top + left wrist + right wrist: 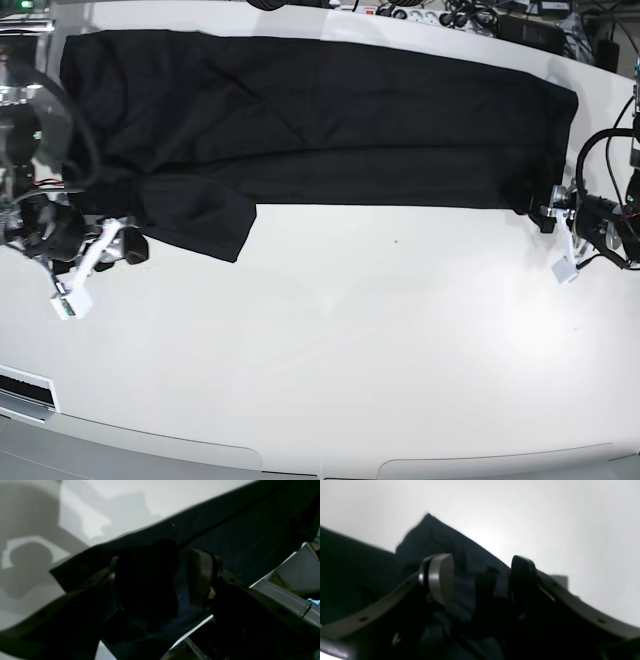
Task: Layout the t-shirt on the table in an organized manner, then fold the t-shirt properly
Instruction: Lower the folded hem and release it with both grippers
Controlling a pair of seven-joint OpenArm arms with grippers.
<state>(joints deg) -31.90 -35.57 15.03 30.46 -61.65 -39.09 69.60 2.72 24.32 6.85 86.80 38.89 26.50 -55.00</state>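
The black t-shirt (320,120) lies as a long flat band across the far half of the white table (350,350), with one sleeve (195,215) sticking out toward the front at the left. At the shirt's right end, my left gripper (543,212) is above the cloth. In its wrist view, the left gripper (156,580) is open with the dark t-shirt (250,530) below the spread fingers. My right gripper (128,248) is at the sleeve. The right gripper (481,577) is open too, over the t-shirt (440,537).
Cables and a power strip (450,15) run along the table's far edge. The curved front edge (320,465) is near the camera. Arm bodies stand at the left side (25,140) and the right side (610,215).
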